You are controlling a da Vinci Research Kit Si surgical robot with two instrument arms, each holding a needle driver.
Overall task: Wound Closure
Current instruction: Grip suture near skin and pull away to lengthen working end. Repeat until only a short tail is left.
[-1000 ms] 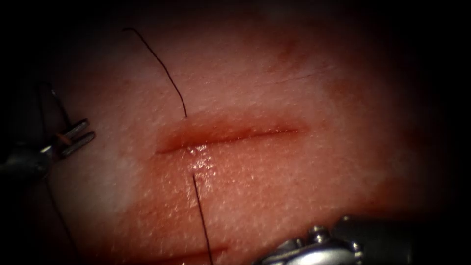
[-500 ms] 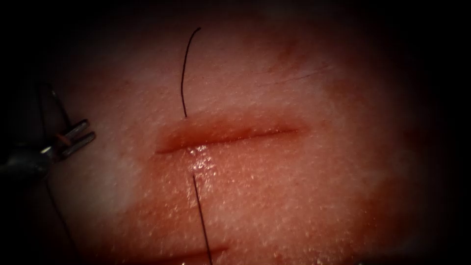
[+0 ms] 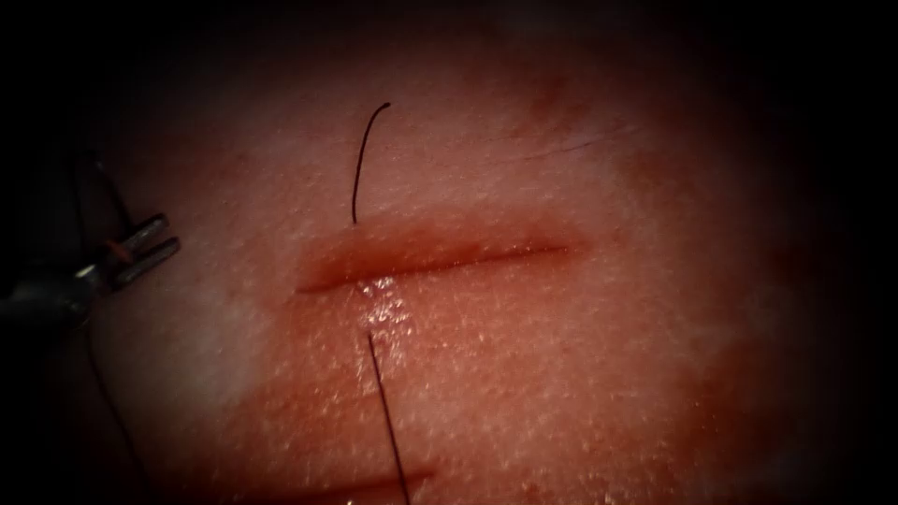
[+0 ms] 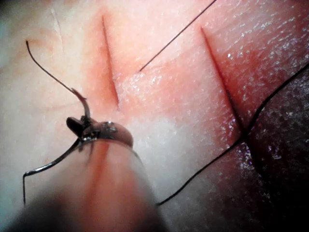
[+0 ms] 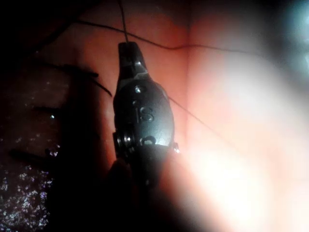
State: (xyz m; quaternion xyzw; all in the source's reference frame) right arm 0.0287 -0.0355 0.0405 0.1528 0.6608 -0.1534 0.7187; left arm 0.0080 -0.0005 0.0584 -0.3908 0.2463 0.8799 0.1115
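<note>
One pale pink, pebbled slab of tissue (image 3: 608,374) is showing two straight slit cuts. One thin black thread (image 3: 385,411) is crossing the main cut (image 3: 449,259). Well left of it, the left tool (image 3: 171,234) is clamping the one curved steel needle (image 4: 48,166) mid-curve, clear of the tissue. The right tool (image 5: 128,50) is pinching the thread.

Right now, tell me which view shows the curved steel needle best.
The left wrist view: the curved steel needle is clamped near its middle in the left tool, clear of the tissue. The endoscope view gives just a dim arc beside the left tool. The right wrist view has the right tool shut on dark thread.
</note>
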